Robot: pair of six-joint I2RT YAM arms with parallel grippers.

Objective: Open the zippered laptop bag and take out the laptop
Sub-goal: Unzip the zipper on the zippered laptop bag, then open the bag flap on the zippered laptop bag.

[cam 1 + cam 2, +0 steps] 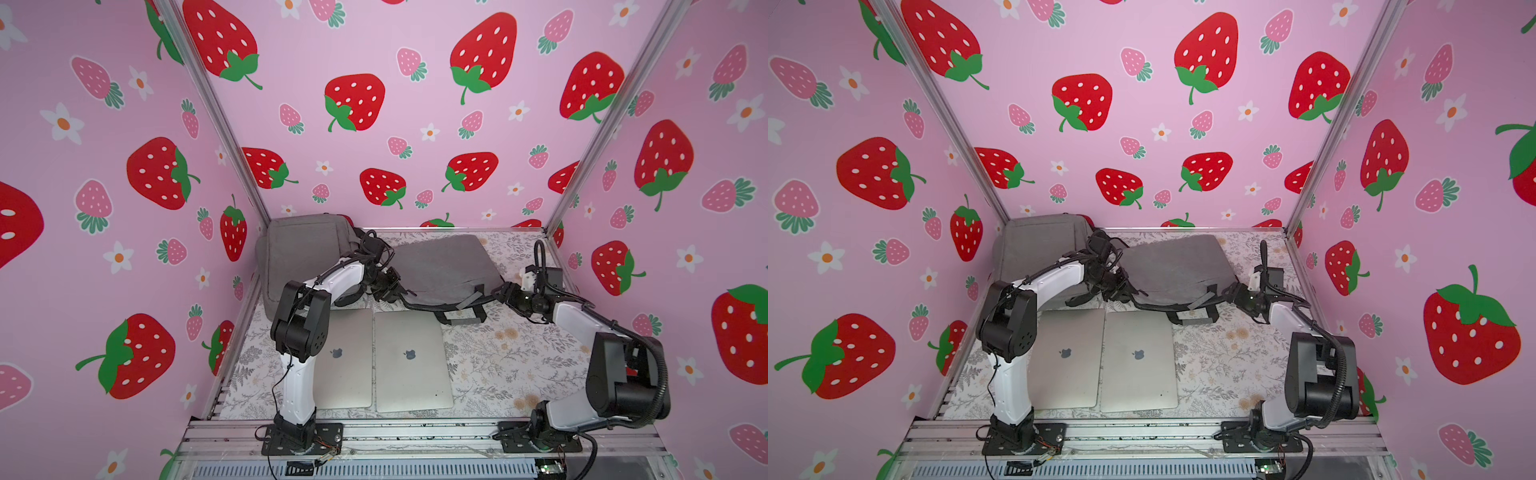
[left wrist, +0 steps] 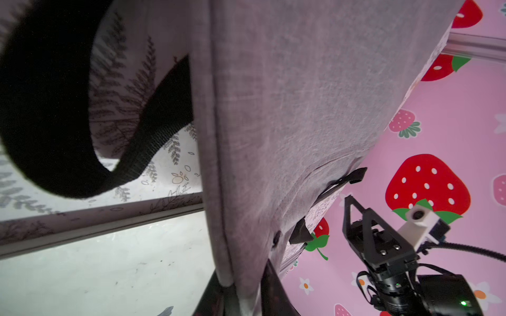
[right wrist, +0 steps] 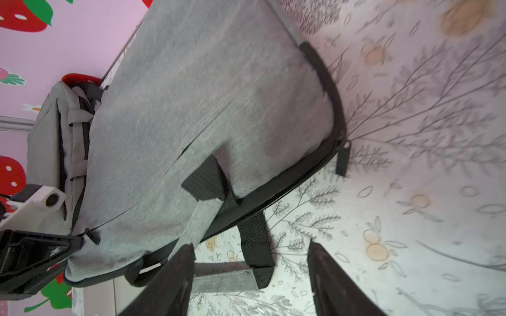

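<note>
Laptop bag [image 1: 444, 266] [image 1: 1175, 266]: grey, lay flat mid-table toward the back wall. Black zipper [image 3: 273, 191] ran along its near edge and round the right corner. Couldn't tell whether it was undone, and none of the inside showed. Handle [image 1: 461, 318] stuck out from the near edge onto the table [image 1: 519, 353].

Neither laptop was in a bag. Left laptop [image 1: 349, 374] [image 1: 1071, 374] and right laptop [image 1: 411, 361] [image 1: 1138, 357] were closed, silver and flat, side by side and nearly touching, just in front of the bag. The left arm hid part of the left one.

Left gripper [image 1: 390, 291] [image 2: 243, 295] sat at the bag's near left corner. Its wrist view had the bag's grey edge between the fingers [image 2: 276, 298], with a narrow gap. Couldn't tell if it was clamped or only straddled.

Right gripper [image 1: 500, 291] [image 3: 249, 245] sat at the near right corner, jaws spread wide, holding nothing, with the handle strap on the table beyond them.

Grey backpack [image 1: 303, 249] [image 3: 52, 131] leaned in the back left corner, just beside the laptop bag. Its contents weren't visible.
</note>
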